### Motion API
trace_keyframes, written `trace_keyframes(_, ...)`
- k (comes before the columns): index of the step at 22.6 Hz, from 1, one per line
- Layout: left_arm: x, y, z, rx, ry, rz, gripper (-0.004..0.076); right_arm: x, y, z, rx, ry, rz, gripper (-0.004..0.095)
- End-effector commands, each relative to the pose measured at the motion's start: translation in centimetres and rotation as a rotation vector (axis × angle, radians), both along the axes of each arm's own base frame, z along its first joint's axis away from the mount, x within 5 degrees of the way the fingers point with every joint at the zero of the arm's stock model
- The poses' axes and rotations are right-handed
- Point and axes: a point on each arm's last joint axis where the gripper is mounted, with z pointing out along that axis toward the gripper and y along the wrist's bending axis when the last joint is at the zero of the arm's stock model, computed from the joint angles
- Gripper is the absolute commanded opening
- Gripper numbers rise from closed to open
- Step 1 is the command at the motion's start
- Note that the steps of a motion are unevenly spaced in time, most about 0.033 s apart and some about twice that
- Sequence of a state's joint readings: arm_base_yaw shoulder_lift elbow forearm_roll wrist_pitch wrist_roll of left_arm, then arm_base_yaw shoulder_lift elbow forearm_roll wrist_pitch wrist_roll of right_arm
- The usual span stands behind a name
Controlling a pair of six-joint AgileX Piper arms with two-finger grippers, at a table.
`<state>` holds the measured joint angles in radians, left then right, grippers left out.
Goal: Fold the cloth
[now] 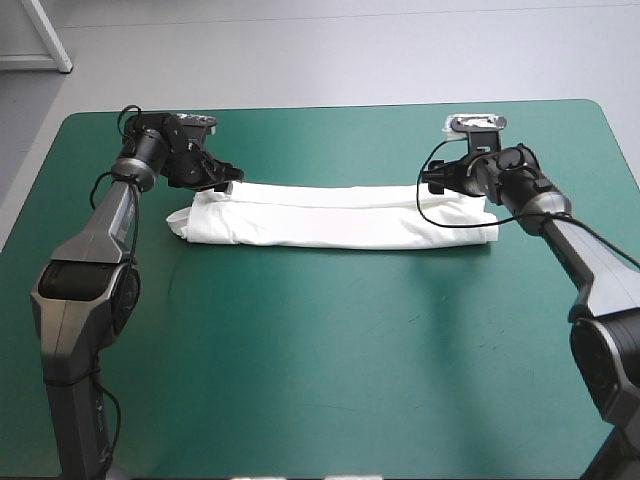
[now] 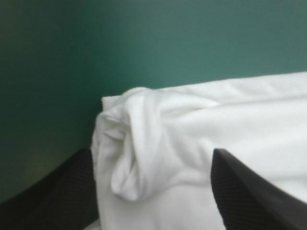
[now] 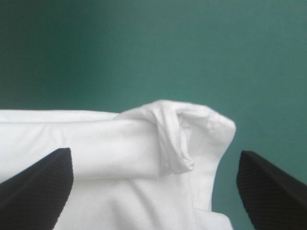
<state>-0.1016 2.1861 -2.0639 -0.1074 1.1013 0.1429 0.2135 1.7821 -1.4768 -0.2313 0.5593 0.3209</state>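
The left end effector [image 2: 152,155] is held with its black fingers [image 2: 53,191] spread wide over the left end of the T-shirt [image 1: 335,216], and the right end effector [image 3: 154,155] is spread likewise over the T-shirt's right end. The white T-shirt is laid as a long folded band on the teal-green tabletop [image 1: 330,360], with more bare cover on the T-shirt's near side than beyond it.
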Motion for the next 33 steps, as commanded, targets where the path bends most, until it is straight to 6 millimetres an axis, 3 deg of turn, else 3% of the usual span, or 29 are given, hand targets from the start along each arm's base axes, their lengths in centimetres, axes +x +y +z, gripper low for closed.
trace_keyframes(1,-1.6,0.4,8.0,0.0,-0.128,0.017,0.0521,-3.0,-1.5,7.7,-0.007,-0.204,-0.006,0.0898)
trace_keyframes(4,-2.3,0.0,10.4,-0.072,-0.138,0.035,0.0484,-4.3,-2.7,9.0,-0.008,-0.192,-0.044,0.089)
trace_keyframes(7,-2.9,-1.9,11.3,-0.198,-0.142,-0.022,0.0366,-5.0,-4.0,9.1,-0.013,-0.135,-0.062,0.0875)
trace_keyframes(8,-3.2,-3.5,11.2,-0.231,-0.127,-0.06,0.0237,-5.2,-4.8,8.8,0.001,-0.089,-0.065,0.0876)
trace_keyframes(9,-3.4,-4.3,11.0,-0.232,-0.118,-0.077,0.0179,-5.2,-5.1,8.7,0.013,-0.069,-0.063,0.0876)
trace_keyframes(11,-3.9,-7.1,10.2,-0.223,-0.099,-0.152,-0.0008,-5.3,-6.3,8.4,0.08,-0.034,-0.051,0.0876)
trace_keyframes(14,-4.6,-12.2,8.4,-0.243,-0.137,-0.236,-0.0009,-5.5,-7.6,8.0,0.167,0.017,-0.023,0.0876)
trace_keyframes(19,-4.2,-16.0,4.3,-0.267,-0.078,-0.27,-0.0009,-5.2,-8.2,6.3,0.191,0.128,0.011,0.0876)
trace_keyframes(25,-2.8,-17.5,-2.7,-0.171,0.05,-0.263,-0.0009,-2.0,-7.5,1.1,0.294,0.249,0.048,0.0876)
trace_keyframes(28,-3.0,-18.0,-3.8,-0.162,0.089,-0.273,-0.0009,-0.9,-7.7,-0.6,0.294,0.262,0.033,0.0876)
trace_keyframes(33,-3.6,-19.1,-3.9,-0.162,0.094,-0.297,-0.0009,0.9,-7.9,-2.4,0.293,0.25,0.011,0.0876)
